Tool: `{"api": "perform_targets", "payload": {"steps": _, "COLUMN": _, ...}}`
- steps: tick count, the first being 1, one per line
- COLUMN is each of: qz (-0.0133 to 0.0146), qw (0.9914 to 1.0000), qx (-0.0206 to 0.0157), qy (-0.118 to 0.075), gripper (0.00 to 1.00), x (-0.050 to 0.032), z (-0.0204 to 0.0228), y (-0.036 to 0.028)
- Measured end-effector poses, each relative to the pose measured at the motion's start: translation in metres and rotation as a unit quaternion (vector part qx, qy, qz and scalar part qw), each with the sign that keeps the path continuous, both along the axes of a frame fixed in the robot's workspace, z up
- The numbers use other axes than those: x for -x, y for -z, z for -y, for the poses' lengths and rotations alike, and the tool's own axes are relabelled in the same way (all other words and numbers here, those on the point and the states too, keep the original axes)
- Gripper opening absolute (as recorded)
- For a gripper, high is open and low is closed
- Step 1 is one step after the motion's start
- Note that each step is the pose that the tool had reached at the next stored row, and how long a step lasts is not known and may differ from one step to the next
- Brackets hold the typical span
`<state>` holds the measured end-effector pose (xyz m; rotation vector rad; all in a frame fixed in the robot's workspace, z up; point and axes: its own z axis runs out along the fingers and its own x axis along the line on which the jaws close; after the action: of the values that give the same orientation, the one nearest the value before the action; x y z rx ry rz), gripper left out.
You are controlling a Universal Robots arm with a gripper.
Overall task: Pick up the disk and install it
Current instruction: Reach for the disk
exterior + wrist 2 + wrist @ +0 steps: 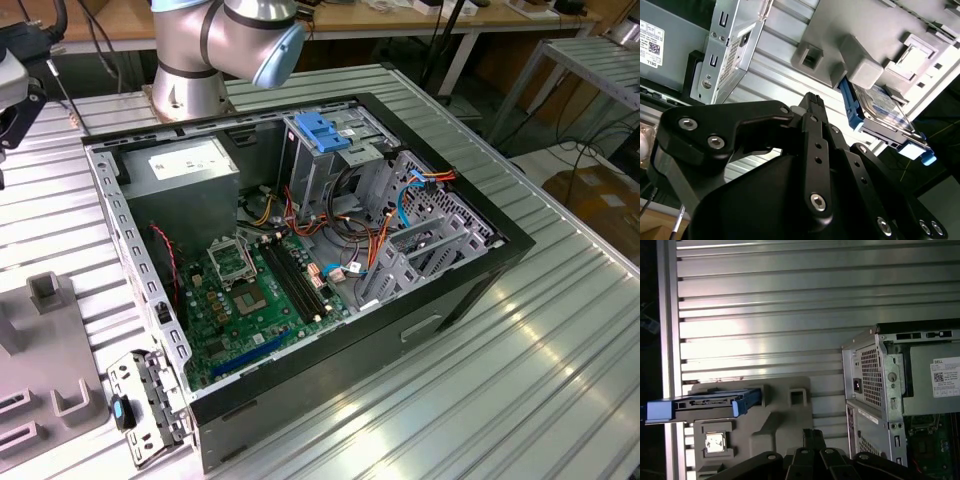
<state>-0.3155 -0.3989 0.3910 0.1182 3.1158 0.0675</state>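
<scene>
The disk (705, 402), a flat silver drive framed by blue rails, rests on edge in a grey fixture (785, 420). In the second wrist view, the disk (885, 107) shows its labelled face, with a blue tab sticking out past the fixture (840, 40). In both wrist views my black gripper (812, 434) hangs above the fixture, apart from the disk and a little to its side. Its fingers (812, 107) are pressed together, shut with nothing between them.
The open computer case (300, 250) lies on the ribbed metal table (520, 380), with a grey drive cage and blue-handled bracket (325, 130) at its far side. The grey fixture (50, 350) sits at the exterior view's left. The arm's base (190, 80) stands behind the case.
</scene>
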Motion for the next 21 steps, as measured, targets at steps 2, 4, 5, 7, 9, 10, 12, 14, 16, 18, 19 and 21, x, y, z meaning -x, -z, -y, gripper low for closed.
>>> {"api": "perform_targets", "payload": {"steps": 2, "qz": 0.0000, "qw": 1.00000, "qx": 0.0000, "qy": 0.000, "gripper": 0.11, "x": 0.0017, "z": 0.0000, "y": 0.0000}}
{"api": "perform_targets", "payload": {"steps": 4, "qz": 0.0000, "qw": 1.00000, "qx": 0.0000, "qy": 0.000, "gripper": 0.11, "x": 0.0037, "z": 0.0000, "y": 0.0000}}
{"api": "perform_targets", "payload": {"steps": 5, "qz": -0.0001, "qw": 1.00000, "qx": 0.0000, "qy": 0.000, "gripper": 0.11, "x": 0.0047, "z": 0.0000, "y": 0.0000}}
{"api": "perform_targets", "payload": {"steps": 7, "qz": 0.0000, "qw": 1.00000, "qx": 0.0000, "qy": 0.000, "gripper": 0.11, "x": 0.0071, "z": -0.0003, "y": 0.0000}}
{"api": "perform_targets", "payload": {"steps": 9, "qz": 0.0000, "qw": 1.00000, "qx": 0.0000, "qy": 0.000, "gripper": 0.11, "x": 0.0100, "z": -0.0041, "y": 0.0001}}
{"api": "perform_targets", "payload": {"steps": 10, "qz": -0.0001, "qw": 1.00000, "qx": 0.0000, "qy": 0.000, "gripper": 0.11, "x": 0.0114, "z": -0.0060, "y": 0.0000}}
{"api": "perform_targets", "payload": {"steps": 12, "qz": -0.0001, "qw": 1.00000, "qx": 0.0000, "qy": 0.000, "gripper": 0.11, "x": 0.0208, "z": -0.0121, "y": 0.0001}}
{"api": "perform_targets", "payload": {"steps": 14, "qz": -0.0001, "qw": 1.00000, "qx": 0.0000, "qy": 0.000, "gripper": 0.11, "x": 0.0303, "z": -0.0149, "y": 0.0001}}
{"api": "perform_targets", "payload": {"steps": 16, "qz": 0.0000, "qw": 1.00000, "qx": 0.0000, "qy": 0.000, "gripper": 0.11, "x": 0.0430, "z": -0.0174, "y": 0.0002}}
{"api": "perform_targets", "payload": {"steps": 18, "qz": -0.0001, "qw": 1.00000, "qx": 0.0000, "qy": 0.000, "gripper": 0.11, "x": 0.0539, "z": -0.0189, "y": 0.0001}}
{"api": "perform_targets", "payload": {"steps": 19, "qz": 0.0000, "qw": 1.00000, "qx": 0.0000, "qy": 0.000, "gripper": 0.11, "x": 0.0580, "z": -0.0192, "y": 0.0001}}
{"api": "perform_targets", "payload": {"steps": 21, "qz": 0.0000, "qw": 1.00000, "qx": -0.0001, "qy": 0.000, "gripper": 0.11, "x": 0.0678, "z": -0.0195, "y": 0.0002}}
